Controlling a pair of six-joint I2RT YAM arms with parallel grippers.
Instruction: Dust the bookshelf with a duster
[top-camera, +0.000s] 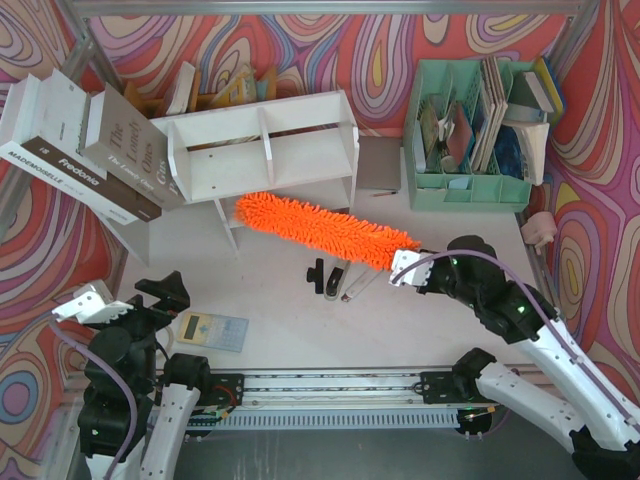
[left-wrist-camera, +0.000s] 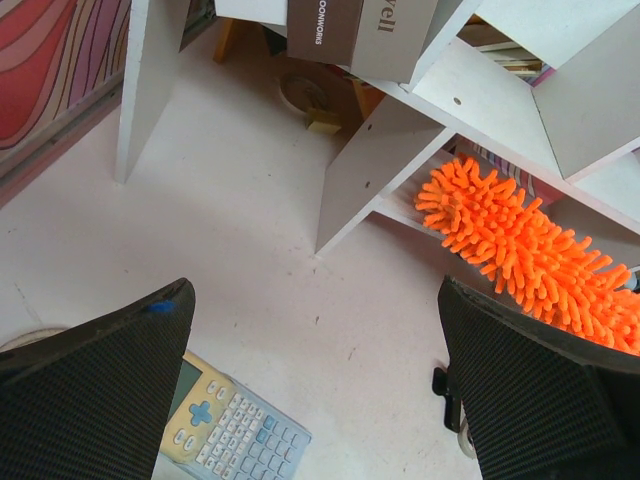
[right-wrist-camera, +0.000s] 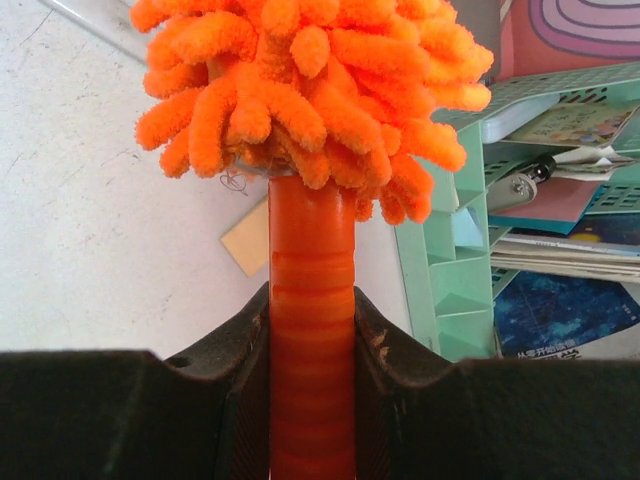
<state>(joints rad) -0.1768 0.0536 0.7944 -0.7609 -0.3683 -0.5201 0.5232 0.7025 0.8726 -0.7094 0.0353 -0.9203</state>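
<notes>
The white bookshelf (top-camera: 265, 145) stands at the back middle of the table. The fluffy orange duster (top-camera: 325, 230) lies slanted in front of it, its far tip against the lower tier's front edge. My right gripper (top-camera: 408, 268) is shut on the duster's orange handle (right-wrist-camera: 312, 250), and the fluffy head (right-wrist-camera: 310, 90) fills the top of the right wrist view. My left gripper (top-camera: 125, 298) hangs open at the near left with nothing between its fingers. In the left wrist view the left gripper (left-wrist-camera: 315, 290) is above bare table, with the duster (left-wrist-camera: 530, 250) and bookshelf (left-wrist-camera: 500, 90) ahead to its right.
Large books (top-camera: 80, 150) lean at the far left. A mint-green file organiser (top-camera: 470, 140) stands at the back right. A calculator (top-camera: 212, 330) lies near the left arm. A black clip (top-camera: 318, 278) and a pen (top-camera: 340, 282) lie below the duster.
</notes>
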